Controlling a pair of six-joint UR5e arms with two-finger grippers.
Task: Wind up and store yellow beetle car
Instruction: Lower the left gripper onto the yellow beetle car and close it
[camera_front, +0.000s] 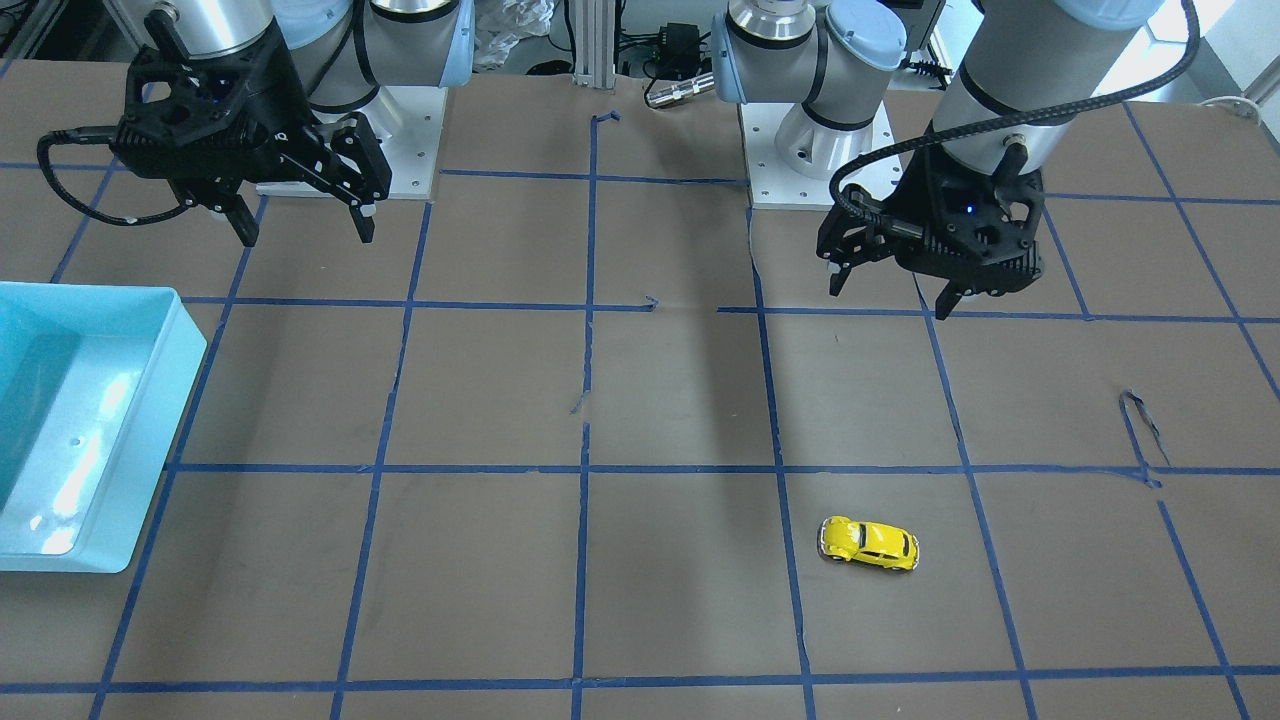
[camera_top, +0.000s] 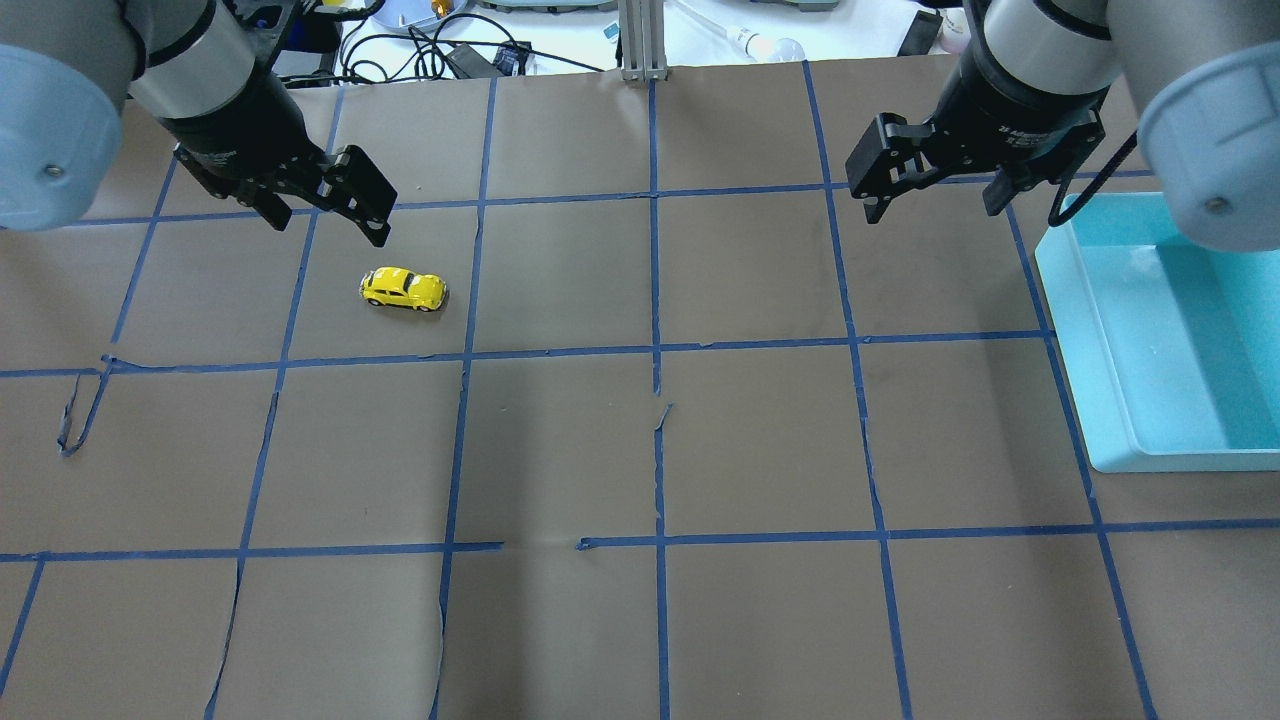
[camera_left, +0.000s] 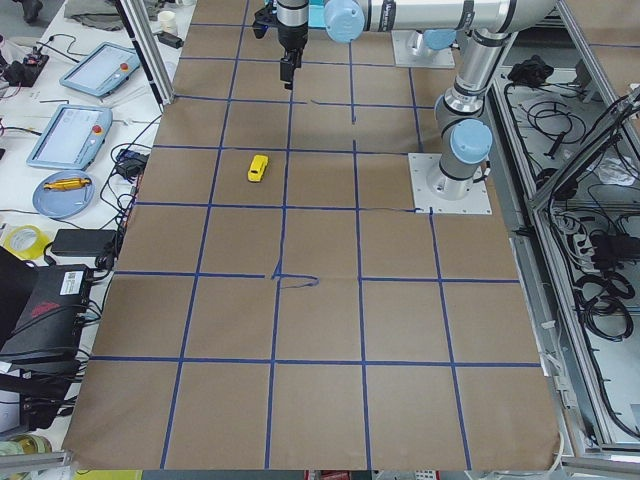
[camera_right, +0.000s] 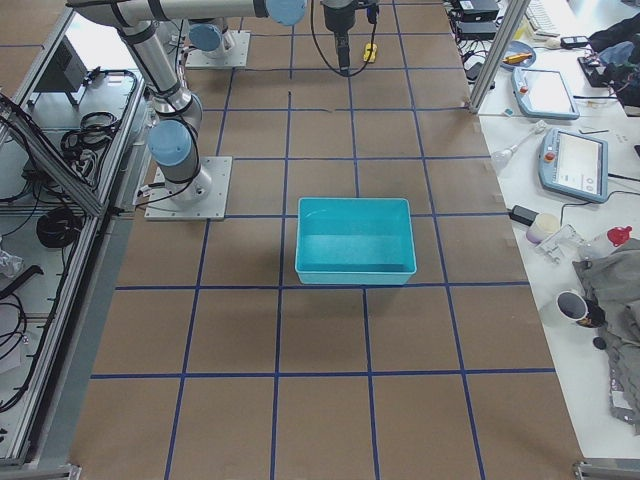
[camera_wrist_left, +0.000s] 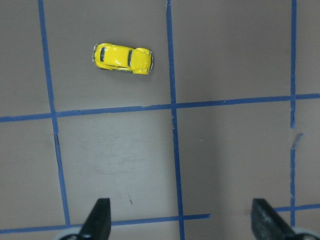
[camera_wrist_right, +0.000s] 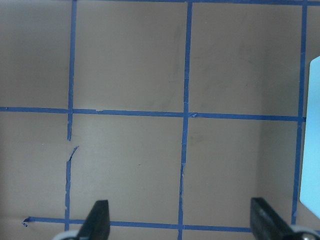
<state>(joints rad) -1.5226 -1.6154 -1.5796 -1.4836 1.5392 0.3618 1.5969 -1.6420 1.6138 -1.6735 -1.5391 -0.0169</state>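
The yellow beetle car (camera_front: 869, 543) stands on its wheels on the brown paper table top, alone in a taped square. It also shows in the overhead view (camera_top: 403, 289), the exterior left view (camera_left: 258, 168) and the left wrist view (camera_wrist_left: 122, 58). My left gripper (camera_top: 328, 225) is open and empty, held above the table just behind and to the left of the car (camera_front: 890, 300) (camera_wrist_left: 181, 220). My right gripper (camera_top: 935, 212) is open and empty, far from the car on the other side of the table (camera_front: 306, 238) (camera_wrist_right: 180, 220).
A light blue bin (camera_top: 1070, 350) stands at the table's right side, below and beside my right gripper; it also shows in the front view (camera_front: 185, 330) and the exterior right view (camera_right: 355, 240). Blue tape lines grid the paper. Cables and tablets lie beyond the far edge.
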